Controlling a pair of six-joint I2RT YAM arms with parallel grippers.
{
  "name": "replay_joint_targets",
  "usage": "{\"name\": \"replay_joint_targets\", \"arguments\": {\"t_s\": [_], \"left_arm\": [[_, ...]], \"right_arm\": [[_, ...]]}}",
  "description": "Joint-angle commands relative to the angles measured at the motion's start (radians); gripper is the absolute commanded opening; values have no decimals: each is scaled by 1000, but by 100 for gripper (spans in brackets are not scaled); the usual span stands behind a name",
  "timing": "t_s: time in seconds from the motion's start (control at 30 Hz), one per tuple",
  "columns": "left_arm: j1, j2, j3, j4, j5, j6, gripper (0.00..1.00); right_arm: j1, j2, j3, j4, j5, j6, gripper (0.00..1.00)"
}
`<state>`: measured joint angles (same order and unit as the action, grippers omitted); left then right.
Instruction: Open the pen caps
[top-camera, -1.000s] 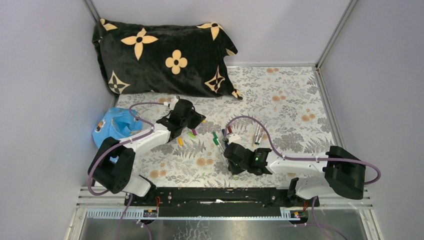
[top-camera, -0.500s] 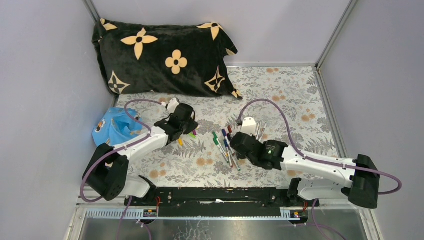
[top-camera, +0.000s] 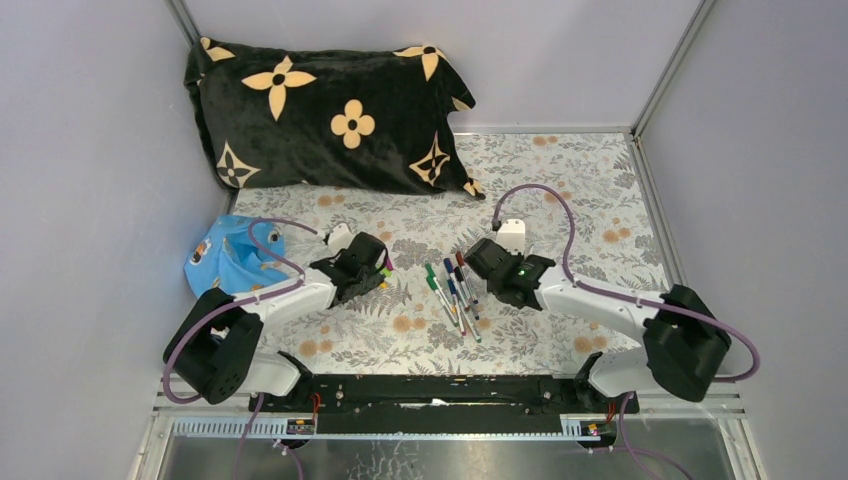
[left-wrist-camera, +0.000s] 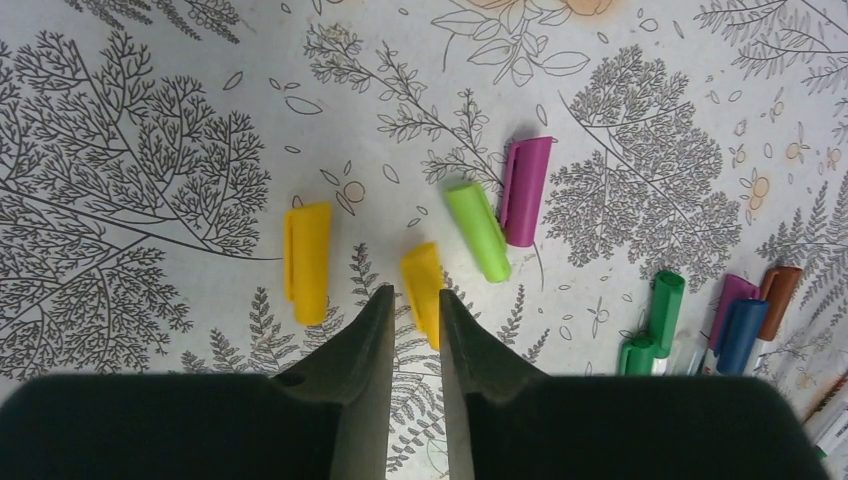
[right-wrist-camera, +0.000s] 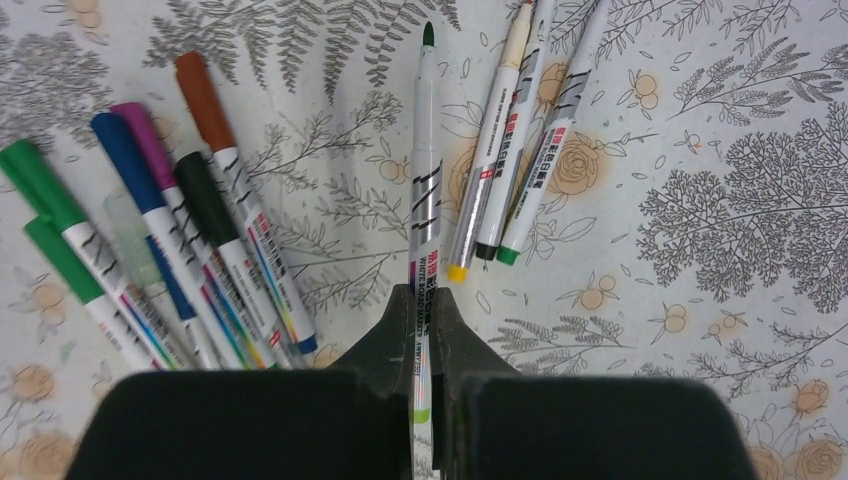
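Observation:
In the left wrist view, loose pen caps lie on the floral cloth: a yellow one (left-wrist-camera: 307, 262), a second, blurred yellow one (left-wrist-camera: 424, 290), a blurred light green one (left-wrist-camera: 478, 230) and a purple one (left-wrist-camera: 526, 190). My left gripper (left-wrist-camera: 413, 296) hovers just short of the second yellow cap, its jaws slightly apart with nothing between them. My right gripper (right-wrist-camera: 427, 297) is shut on a pen barrel (right-wrist-camera: 426, 200) whose bare green tip (right-wrist-camera: 428, 35) points away. Several capped pens (right-wrist-camera: 150, 230) lie fanned to its left, and three uncapped pens (right-wrist-camera: 510, 140) to its right.
A black pillow with tan flowers (top-camera: 330, 110) lies at the back left. A blue cloth (top-camera: 225, 255) sits by the left wall. Grey walls close in both sides. The capped pens (top-camera: 450, 290) lie between the two arms.
The left gripper drew back toward the near edge and its jaws parted; the second yellow cap now lies loose. The right arm carried its pen away from the base, toward the uncapped pens.

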<state>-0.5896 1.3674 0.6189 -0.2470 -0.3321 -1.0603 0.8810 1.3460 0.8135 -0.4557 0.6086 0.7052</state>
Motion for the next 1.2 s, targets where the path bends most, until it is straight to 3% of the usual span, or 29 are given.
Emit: {"name": "replay_joint_targets", "arguments": {"t_s": [0.0, 0.4, 0.47, 0.53, 0.6, 0.7, 0.77, 0.93, 1.17], "left_arm": [[-9, 14, -12, 24, -49, -21, 29], [-9, 18, -30, 32, -66, -24, 32], [-9, 2, -32, 24, -73, -25, 32], [-9, -19, -35, 14, -81, -27, 33], [-8, -45, -35, 3, -86, -29, 34], [-9, -94, -36, -18, -98, -34, 46], [-8, -119, -36, -26, -98, -34, 52], [-10, -170, -30, -31, -70, -34, 57], [-19, -231, -31, -17, -34, -46, 57]], "right_arm": [[-45, 79, 28, 94, 8, -49, 0], [-126, 243, 44, 172, -44, -62, 0], [-129, 257, 48, 173, -43, -63, 4], [-131, 267, 53, 171, -42, -65, 14], [-131, 269, 59, 167, -39, -74, 30], [-131, 249, 68, 148, -35, -89, 47], [-131, 219, 71, 137, -27, -104, 52], [-125, 144, 85, 127, -53, -181, 55], [-103, 169, 133, 127, -222, -296, 51]]}}
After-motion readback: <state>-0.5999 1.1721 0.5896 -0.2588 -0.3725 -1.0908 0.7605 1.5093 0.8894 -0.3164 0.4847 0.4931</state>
